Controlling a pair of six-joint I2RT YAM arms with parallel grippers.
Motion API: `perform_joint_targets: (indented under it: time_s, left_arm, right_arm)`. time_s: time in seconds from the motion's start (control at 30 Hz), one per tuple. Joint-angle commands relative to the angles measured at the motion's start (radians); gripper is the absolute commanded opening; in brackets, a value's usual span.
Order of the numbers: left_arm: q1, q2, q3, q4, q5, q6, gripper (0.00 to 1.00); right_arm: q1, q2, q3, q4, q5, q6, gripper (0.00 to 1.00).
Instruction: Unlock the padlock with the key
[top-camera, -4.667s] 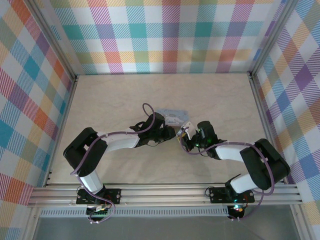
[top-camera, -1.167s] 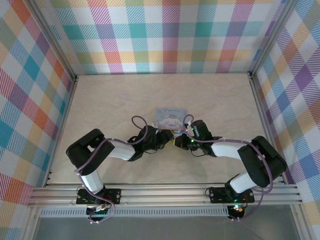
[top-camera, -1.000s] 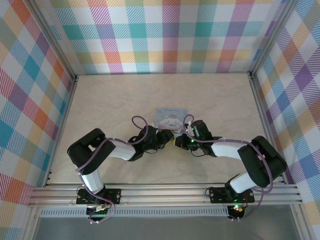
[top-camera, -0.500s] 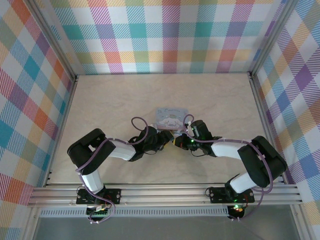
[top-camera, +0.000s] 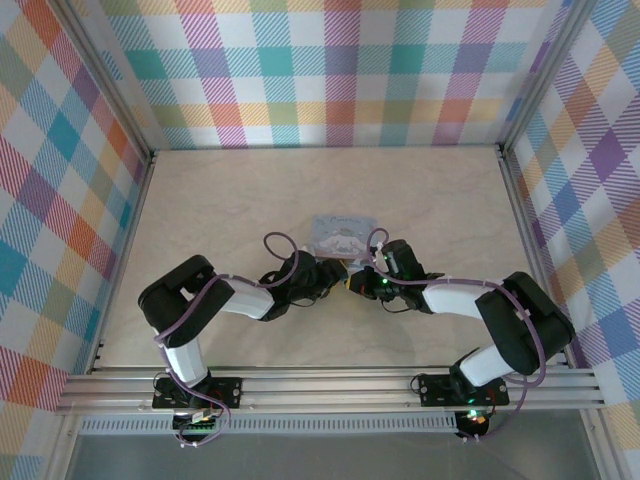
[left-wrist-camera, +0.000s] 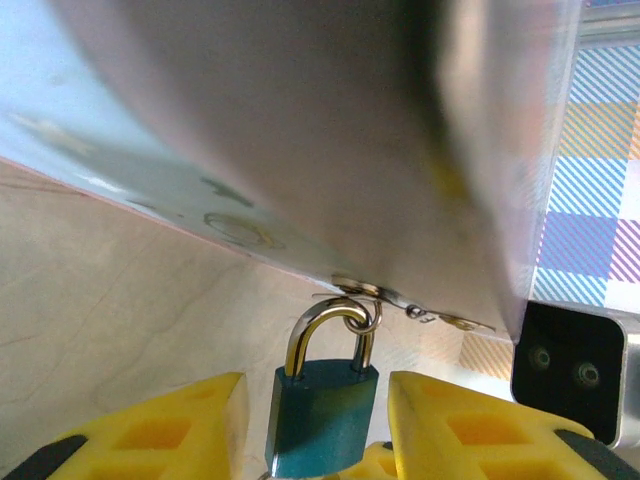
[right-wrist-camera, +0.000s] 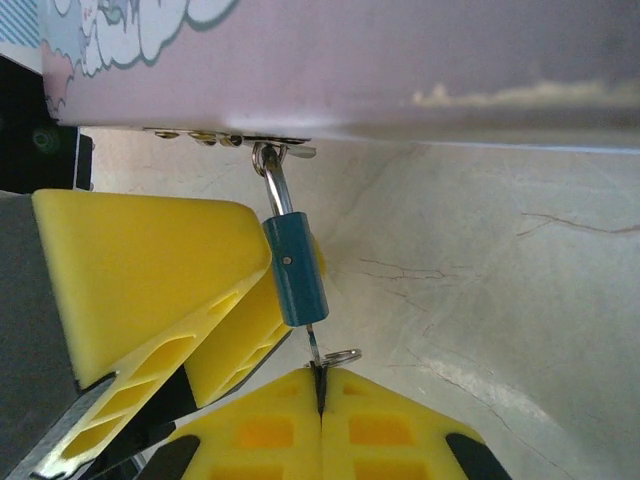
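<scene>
From overhead, my two arms meet at the near side of the tin (top-camera: 343, 232), which lies about mid-surface on the table (top-camera: 220, 200), well clear of every edge. The left gripper (top-camera: 333, 276) and right gripper (top-camera: 357, 281) sit nose to nose just off the tin's near edge. Too little shows from up there to read their fingers.

On the left wrist, the padlock (left-wrist-camera: 322, 420) hangs by its shackle (left-wrist-camera: 330, 335) from a small hasp ring (left-wrist-camera: 358, 292) on the tin's rim, broad face toward me. My yellow fingers (left-wrist-camera: 150, 435) stand parted on either side of its body with a sliver of gap each way. I read this hand as released, bracketing rather than squeezing.

On the right wrist, the padlock is edge-on, right against the left fingers. The right pads (right-wrist-camera: 250, 430) are clenched together on the key (right-wrist-camera: 314, 345), and its thin shank runs up into the bottom of the lock body. The key ring (right-wrist-camera: 343, 355) pokes out beside it.

My judgement is that the key is seated and the turn is the step in hand. I'd first close the left fingers on the body so it can't swing on the hasp ring. Then I'd roll the right wrist gently about the shank's own axis, with no sideways push. The shank looks thin enough to bend, and the grip on it looks shallow enough to slip.
</scene>
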Motion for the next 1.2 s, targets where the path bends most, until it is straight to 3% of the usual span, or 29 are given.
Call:
perform_joint_targets:
  time_s: [0.0,0.3,0.67,0.93,1.17]
  left_arm:
    - [-0.012,0.027,0.030,0.043,0.039,-0.007,0.41]
    - [-0.012,0.059,0.043,0.074,0.050,-0.024,0.35]
    - [-0.012,0.045,0.039,0.044,0.034,-0.023,0.09]
    - [-0.012,0.019,0.048,-0.001,0.030,-0.022,0.06]
    - [-0.013,-0.035,0.076,-0.131,0.021,-0.037,0.05]
  right_arm:
    - [0.007,0.009,0.022,0.024,-0.055,0.023,0.00]
    - [0.008,0.012,0.024,0.034,-0.064,0.037,0.00]
    - [0.001,-0.021,0.017,-0.025,-0.014,0.007,0.01]
    - [-0.002,-0.152,0.001,-0.190,0.135,-0.112,0.26]
    - [-0.004,-0.359,-0.037,-0.208,0.270,-0.267,0.47]
